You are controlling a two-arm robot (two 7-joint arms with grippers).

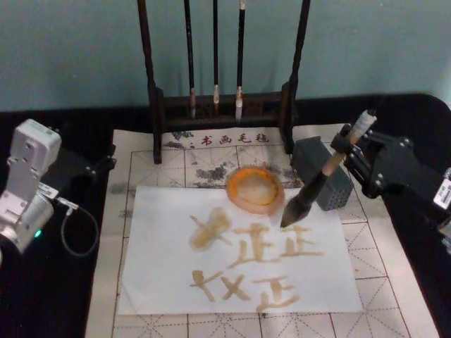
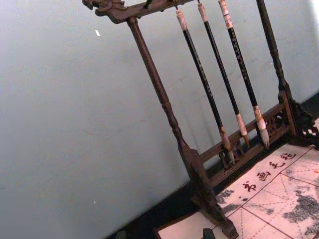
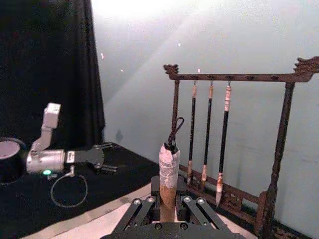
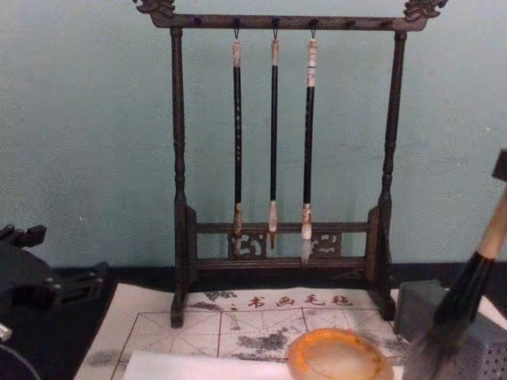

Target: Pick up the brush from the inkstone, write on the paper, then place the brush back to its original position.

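The brush (image 1: 320, 179) slants down to the left, its thick pale handle held in my shut right gripper (image 1: 347, 146) at the right. Its dark bristle tip (image 1: 289, 217) is at the upper right part of the paper (image 1: 162, 274), just right of the inkstone (image 1: 255, 189); I cannot tell whether it touches the sheet. The white paper carries several amber strokes. From the chest the brush (image 4: 469, 291) hangs right of the inkstone (image 4: 339, 358). The taped brush top (image 3: 169, 167) stands between my fingers (image 3: 141, 208). My left gripper (image 1: 99, 166) is parked open at the far left.
A dark wooden rack (image 1: 155, 91) with three thin hanging brushes (image 4: 273, 134) stands at the back. A grey block (image 1: 320, 172) sits behind the held brush. A beige mat (image 1: 394, 267) with a red grid lies under the paper, with black cloth and a cable (image 1: 77, 232) at the left.
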